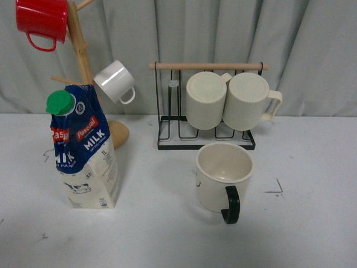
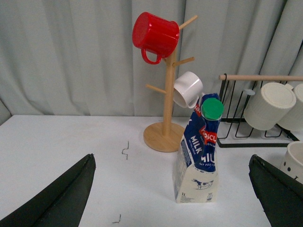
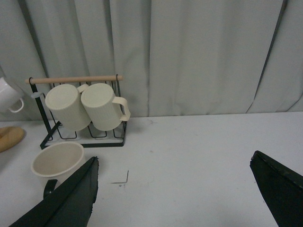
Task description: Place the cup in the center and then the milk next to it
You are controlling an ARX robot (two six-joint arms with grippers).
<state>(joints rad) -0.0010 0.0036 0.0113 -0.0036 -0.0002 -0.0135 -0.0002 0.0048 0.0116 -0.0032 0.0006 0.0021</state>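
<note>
I take the rack (image 1: 167, 146) as my mark - black wire with a wooden bar on top, standing at the back of the table (image 1: 167, 240) against the curtain (image 1: 312, 44). Two ribbed mugs (image 1: 206, 100) hang on it side by side, their bases towards me.

The cup (image 1: 223, 176) stands upright just in front of the rack, before its right half, mouth up and black handle turned towards me. The milk (image 1: 85, 151) stands upright well to the left of the rack and a little nearer to me, green cap on top.

Left of the rack and behind the milk is the tree (image 1: 83, 56), with a red mug (image 1: 42, 22) high up and a white cup (image 1: 114, 81) lower down, on the side facing the rack.

The front view shows neither arm. In its own wrist view the left gripper (image 2: 171, 160) has its two dark fingers (image 2: 61, 196) spread wide - it grips no object, and the milk shows well beyond them. The right gripper (image 3: 175, 158) is likewise spread wide over bare table to the right of the rack, with the cup just beyond one finger (image 3: 66, 198).
</note>
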